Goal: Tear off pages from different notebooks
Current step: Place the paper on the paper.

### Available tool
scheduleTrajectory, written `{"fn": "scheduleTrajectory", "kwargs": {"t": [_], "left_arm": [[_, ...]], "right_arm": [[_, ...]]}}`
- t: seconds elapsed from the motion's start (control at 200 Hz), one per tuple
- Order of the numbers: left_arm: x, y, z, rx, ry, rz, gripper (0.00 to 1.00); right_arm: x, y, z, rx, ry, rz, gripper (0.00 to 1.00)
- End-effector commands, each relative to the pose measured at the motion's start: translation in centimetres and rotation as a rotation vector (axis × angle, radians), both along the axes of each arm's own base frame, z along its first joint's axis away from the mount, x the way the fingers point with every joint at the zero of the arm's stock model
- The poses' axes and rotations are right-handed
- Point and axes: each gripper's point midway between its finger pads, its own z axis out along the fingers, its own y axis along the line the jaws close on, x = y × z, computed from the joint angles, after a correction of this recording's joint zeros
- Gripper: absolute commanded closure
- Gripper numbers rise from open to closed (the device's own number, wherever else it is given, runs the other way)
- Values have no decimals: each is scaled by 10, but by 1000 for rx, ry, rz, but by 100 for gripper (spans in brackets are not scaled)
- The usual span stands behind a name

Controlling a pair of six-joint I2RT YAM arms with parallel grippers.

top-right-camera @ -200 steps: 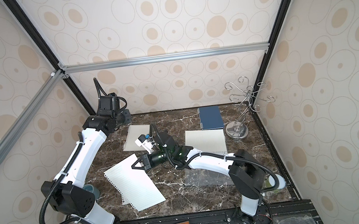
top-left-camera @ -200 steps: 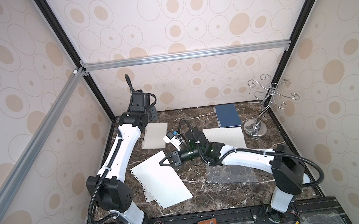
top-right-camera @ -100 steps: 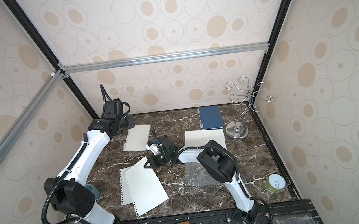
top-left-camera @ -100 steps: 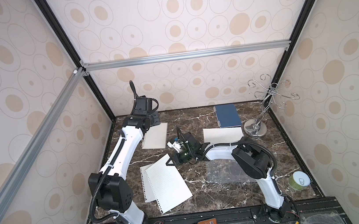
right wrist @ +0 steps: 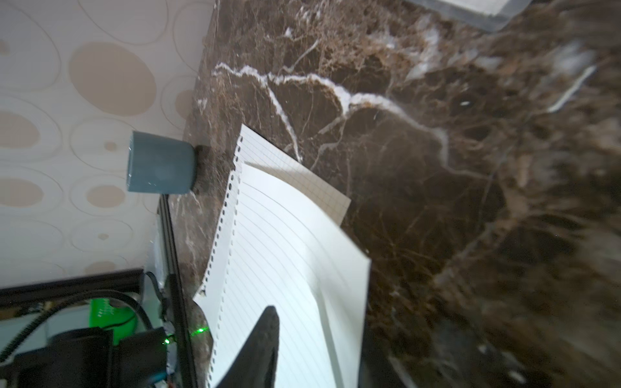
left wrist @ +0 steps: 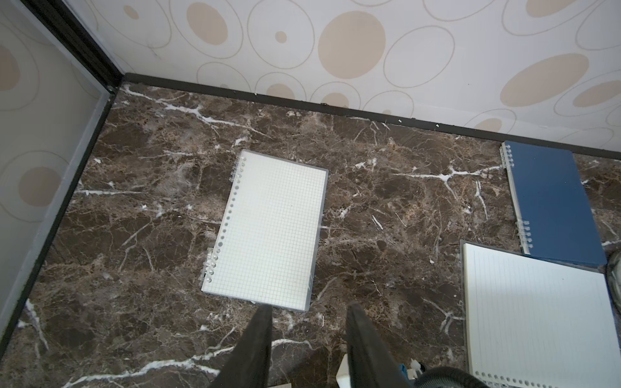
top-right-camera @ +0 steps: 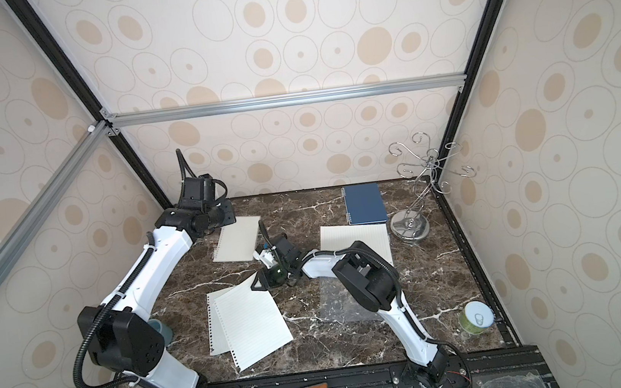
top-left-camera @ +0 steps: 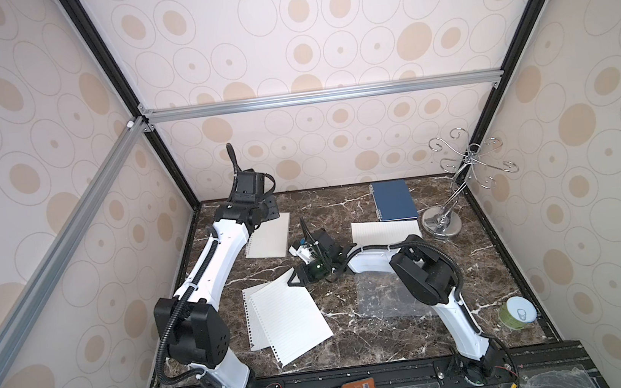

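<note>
Releasing looks like the step in hand. Low at the far corner of the lined page [top-left-camera: 289, 319] sits the right gripper [top-left-camera: 294, 281], jaws apart. In the right wrist view the sheet lies slack between them, bowed upward. It overlaps a second loose page [top-left-camera: 251, 317] of squared paper. Both rest on the worktop [top-left-camera: 357, 341], nearer the left arm's base.

At the back left, the left gripper [left wrist: 309, 305] hovers just short of the small notebook [left wrist: 268, 228], jaws apart and empty. The larger notebook [top-left-camera: 381, 232] and blue notebook [top-left-camera: 393, 201] lie edge to edge at the back right.

Risks:
- The bowed corner may cling to a jaw and get dragged when the right arm withdraws, shifting both loose sheets.
- The right arm's folded elbow hangs over a clear sheet [top-left-camera: 384, 294] and sits near the larger notebook. A careless swing could sweep either.
- The small notebook is light on polished stone. Pulling a leaf without pinning it would probably slide the whole book.

Versus one second ago:
- The right jaws were together at the page corner and have since parted.
- The right arm was stretched out and is now folded in, uncovering a green can [top-left-camera: 517, 312].
- The lined page has turned and shifted, uncovering more of the squared one.
- The left jaws stand a little wider. The small notebook is unmoved.
</note>
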Motion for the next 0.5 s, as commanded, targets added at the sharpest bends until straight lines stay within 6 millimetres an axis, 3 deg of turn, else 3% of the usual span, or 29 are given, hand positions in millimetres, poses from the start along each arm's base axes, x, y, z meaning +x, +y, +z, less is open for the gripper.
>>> {"fn": "scheduleTrajectory", "kwargs": {"t": [0.0, 0.135, 0.34, 0.425, 0.495], "left_arm": [[-3, 3, 18, -25, -44, 10, 58], [-3, -8, 10, -66, -35, -25, 54], [-12, -32, -15, -87, 4, -74, 47], [-20, -45, -33, -97, 36, -98, 46], [-28, -62, -49, -122, 60, -137, 46]], "right_arm": [[14, -6, 6, -45, -74, -13, 57], [34, -24, 18, -90, -147, -67, 42], [54, -60, 52, -103, -249, -153, 24], [57, -84, 67, -110, -259, -196, 22], [61, -117, 77, -111, -264, -281, 22]]}}
